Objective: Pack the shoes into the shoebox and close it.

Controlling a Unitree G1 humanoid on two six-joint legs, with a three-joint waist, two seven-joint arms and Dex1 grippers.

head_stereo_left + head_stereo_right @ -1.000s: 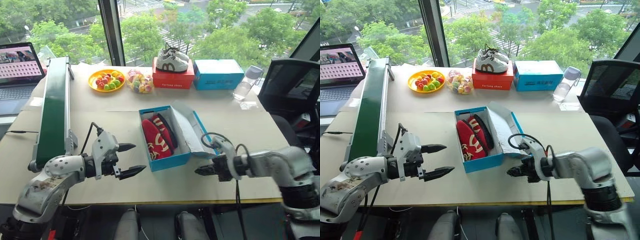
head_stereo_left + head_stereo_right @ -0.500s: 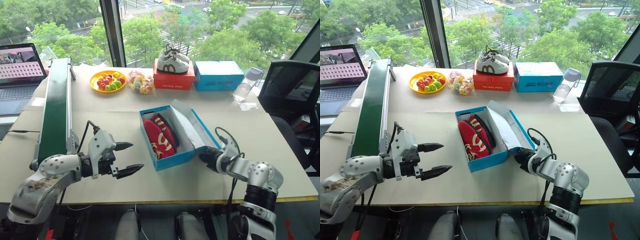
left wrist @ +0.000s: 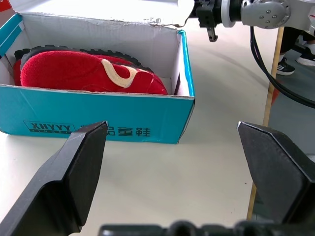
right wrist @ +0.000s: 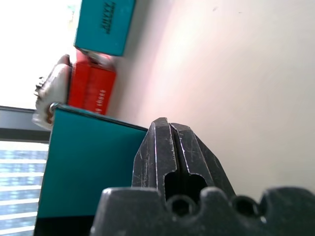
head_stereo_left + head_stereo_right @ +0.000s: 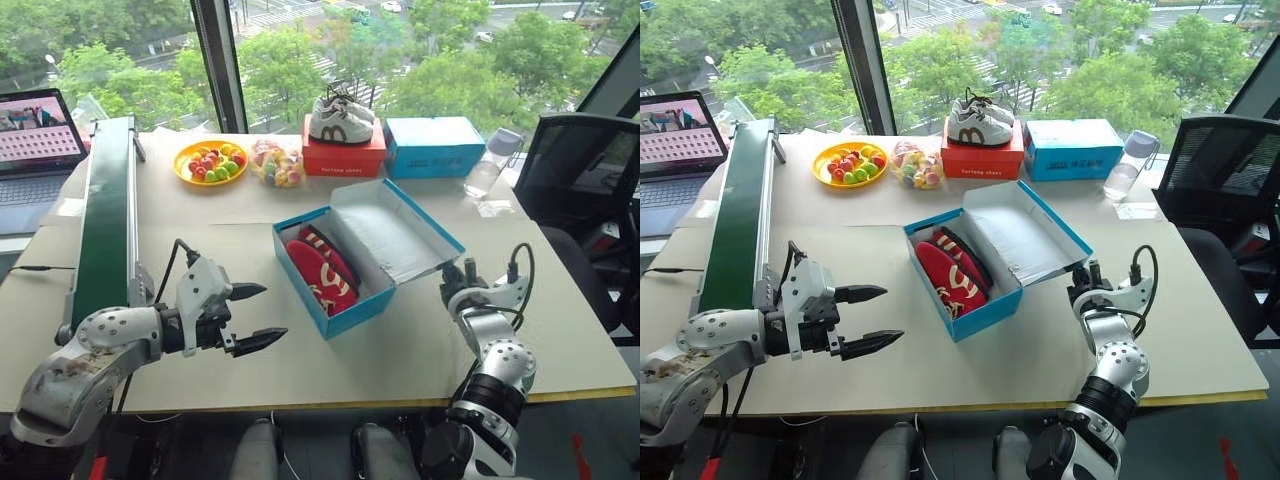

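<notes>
While the shoebox (image 5: pixel 345 262) sits mid-table, long axis slanting away to my left, lid (image 5: pixel 392 227) flung right, I see the shoes (image 5: pixel 322 273) lying lengthwise inside; left gripper (image 5: pixel 253 315) spread wide; right gripper (image 5: pixel 456 277) pressed together beside the lid.

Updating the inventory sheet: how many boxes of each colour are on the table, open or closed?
Blue boxes: 2, the open shoebox and the closed blue box
Red boxes: 1, the red box under the sneakers
Total: 3
</notes>
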